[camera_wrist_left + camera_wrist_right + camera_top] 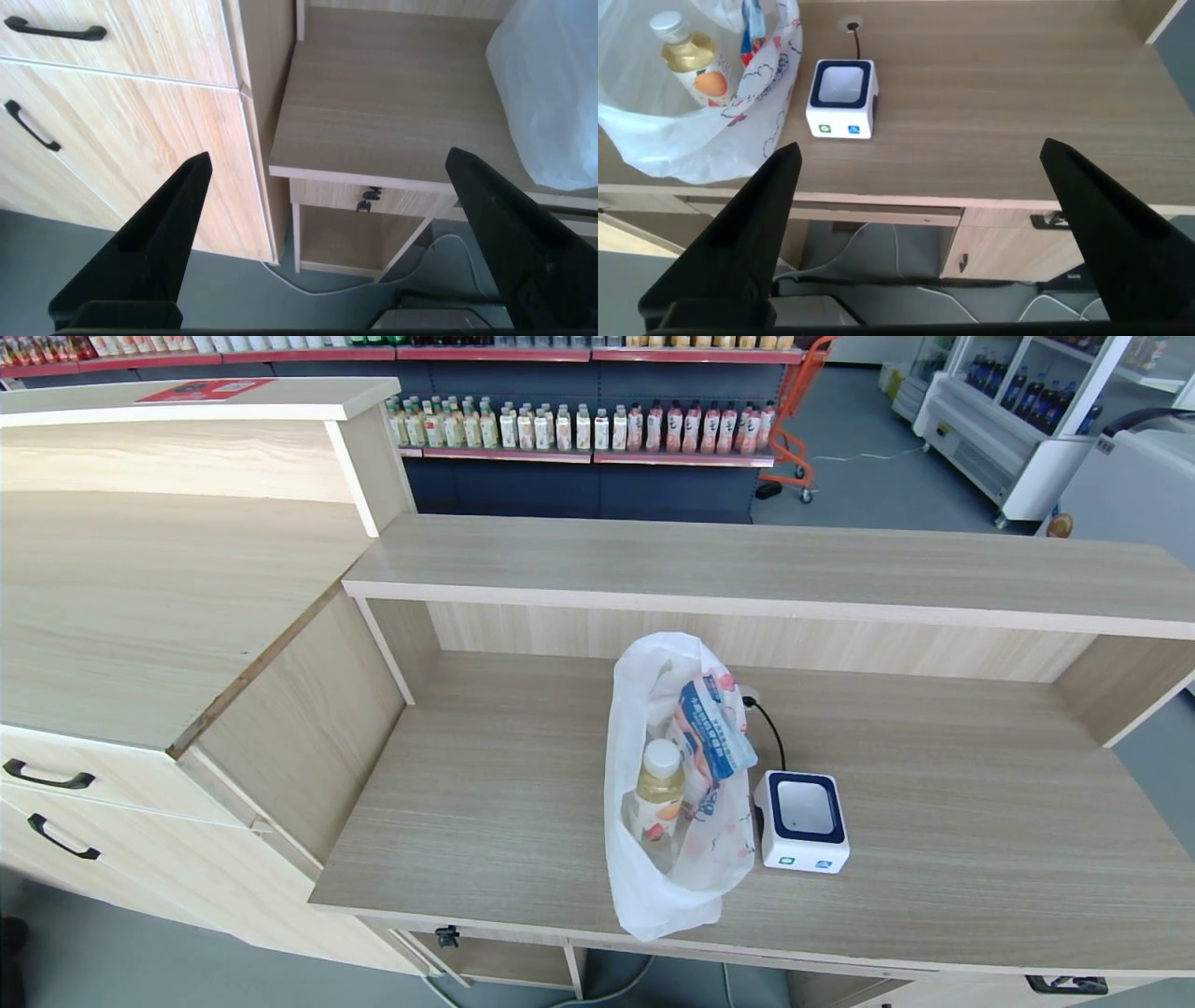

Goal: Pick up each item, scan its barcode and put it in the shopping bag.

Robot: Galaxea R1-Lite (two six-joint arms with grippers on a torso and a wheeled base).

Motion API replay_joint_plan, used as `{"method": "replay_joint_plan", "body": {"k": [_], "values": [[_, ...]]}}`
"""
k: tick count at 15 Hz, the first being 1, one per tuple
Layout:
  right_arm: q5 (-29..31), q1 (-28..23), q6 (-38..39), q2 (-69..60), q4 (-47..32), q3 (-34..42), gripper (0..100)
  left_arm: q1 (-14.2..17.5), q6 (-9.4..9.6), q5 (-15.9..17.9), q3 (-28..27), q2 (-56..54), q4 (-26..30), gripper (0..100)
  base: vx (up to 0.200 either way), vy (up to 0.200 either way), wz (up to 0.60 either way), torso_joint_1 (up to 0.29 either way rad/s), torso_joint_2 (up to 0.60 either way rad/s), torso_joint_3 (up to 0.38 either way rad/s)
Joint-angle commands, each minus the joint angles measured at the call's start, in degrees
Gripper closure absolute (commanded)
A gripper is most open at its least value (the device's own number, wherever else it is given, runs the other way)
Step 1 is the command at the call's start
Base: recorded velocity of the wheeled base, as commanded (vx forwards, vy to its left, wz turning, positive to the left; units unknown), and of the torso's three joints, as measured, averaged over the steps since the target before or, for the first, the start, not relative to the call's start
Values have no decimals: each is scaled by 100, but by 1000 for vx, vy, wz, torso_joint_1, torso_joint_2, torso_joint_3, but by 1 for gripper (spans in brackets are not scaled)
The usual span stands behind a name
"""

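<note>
Checkout counter, with both arms held low in front of its near edge. My left gripper is spread wide and carries nothing; my right gripper is likewise spread and bare. The bag stands near the front edge with its mouth open. The bottle is upright inside it and the packet leans above the bottle. The scanner sits just beside the bag, on my right, and its cable runs toward the rear of the counter. I judge the bagging well advanced. Hazards from here: a gripper raised from below could strike the counter's edge; a finger catching the thin film could drag the bag off the front; a nudge could topple the bottle or pull the scanner against its cable.
</note>
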State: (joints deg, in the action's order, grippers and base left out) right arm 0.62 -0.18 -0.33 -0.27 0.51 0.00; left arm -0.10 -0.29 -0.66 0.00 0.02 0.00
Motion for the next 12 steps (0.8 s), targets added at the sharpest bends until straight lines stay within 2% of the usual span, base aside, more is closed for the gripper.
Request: {"method": "replay_joint_plan", "body": {"k": [1, 10, 12], "values": [[-1, 1, 7, 27, 2, 0, 0, 10, 20, -4, 0, -2, 0, 0, 0, -200, 0, 2, 2, 2], [-9, 1, -37, 27, 2, 0, 0, 10, 29, -4, 0, -2, 0, 0, 0, -200, 0, 2, 1, 3], [-9, 1, -64, 27, 2, 0, 0, 10, 3, -4, 0, -2, 0, 0, 0, 0, 0, 0, 0, 0]]}}
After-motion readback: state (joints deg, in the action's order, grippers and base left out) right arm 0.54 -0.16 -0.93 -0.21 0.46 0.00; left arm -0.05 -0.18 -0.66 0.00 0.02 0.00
